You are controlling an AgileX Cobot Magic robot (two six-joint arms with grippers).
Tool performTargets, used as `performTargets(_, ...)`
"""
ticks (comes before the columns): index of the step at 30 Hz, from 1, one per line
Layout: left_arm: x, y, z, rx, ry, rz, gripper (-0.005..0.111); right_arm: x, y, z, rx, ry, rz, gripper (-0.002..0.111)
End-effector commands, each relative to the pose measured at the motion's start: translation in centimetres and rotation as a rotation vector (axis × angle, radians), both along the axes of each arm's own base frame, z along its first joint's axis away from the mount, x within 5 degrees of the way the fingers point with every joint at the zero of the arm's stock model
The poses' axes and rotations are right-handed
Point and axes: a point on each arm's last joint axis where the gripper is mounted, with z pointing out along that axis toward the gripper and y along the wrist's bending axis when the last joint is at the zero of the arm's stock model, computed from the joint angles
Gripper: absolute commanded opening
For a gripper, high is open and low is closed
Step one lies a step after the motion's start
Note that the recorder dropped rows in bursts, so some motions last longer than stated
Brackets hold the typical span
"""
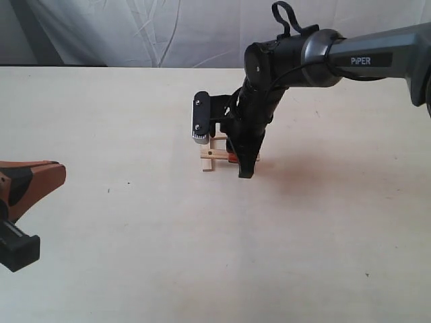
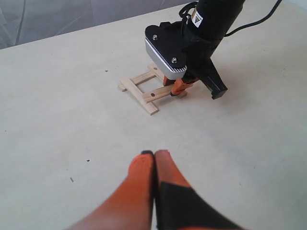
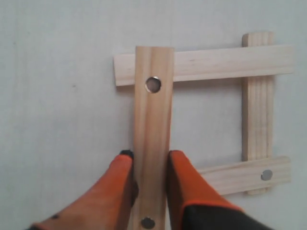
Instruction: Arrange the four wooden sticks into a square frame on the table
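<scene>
Four wooden sticks form a small square frame (image 1: 217,154) on the cream table (image 1: 135,256), also visible as the frame (image 2: 144,88) in the left wrist view. My right gripper (image 3: 149,154) points straight down over it, orange fingers (image 3: 182,182) shut on the fourth stick (image 3: 153,110), which lies across the ends of two others. The opposite stick (image 3: 257,115) lies under the two crosswise sticks (image 3: 216,63). At the table's left edge, my left gripper (image 2: 154,153) is shut and holds nothing, well away from the frame.
The right arm (image 1: 350,57) reaches in from the upper right; its wrist camera housing (image 1: 201,118) hangs just above the frame. White cloth (image 1: 168,30) backs the table's far edge. A few dark specks (image 1: 128,182) dot the table surface.
</scene>
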Motion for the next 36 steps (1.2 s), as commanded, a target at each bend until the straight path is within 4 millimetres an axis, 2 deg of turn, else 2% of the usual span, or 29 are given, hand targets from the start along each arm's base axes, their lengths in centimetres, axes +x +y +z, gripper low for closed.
performTargets(1,-0.1,0.1,-0.1,-0.002,-0.006,0.003,0.000,0.1,-0.2,0.1,0.000,-0.006,0.000,0.032)
performTargets(3,-0.1,0.1,-0.1,-0.002,-0.006,0.003,0.000,0.1,-0.2,0.1,0.001,-0.008,0.000,0.041)
performTargets(9,-0.1,0.1,-0.1,-0.002,-0.006,0.003,0.000,0.1,-0.2,0.3,0.008,-0.016,-0.002,0.042)
performTargets(13,-0.1,0.1,-0.1,-0.002,-0.006,0.003,0.000,-0.2,-0.2,2.1,0.047,-0.006,-0.060,0.042)
performTargets(18,-0.1,0.1,-0.1,-0.002,-0.006,0.003,0.000,-1.9,0.4,4.6,0.181,0.171,-0.238,0.041)
performTargets(21,-0.1,0.1,-0.1,-0.002,-0.006,0.003,0.000,-2.4,0.5,5.3,0.224,0.226,-0.301,0.030)
performTargets(25,-0.1,0.1,-0.1,-0.002,-0.006,0.003,0.000,-2.6,0.5,5.6,0.249,0.300,-0.473,0.000)
performTargets(32,-0.1,0.1,-0.1,-0.002,-0.006,0.003,0.000,-2.8,-1.0,5.7,0.159,0.374,-0.733,0.000)
performTargets(36,-0.1,0.1,-0.1,-0.002,-0.006,0.003,0.000,-2.0,-4.5,6.9,0.186,0.416,-0.935,0.000)
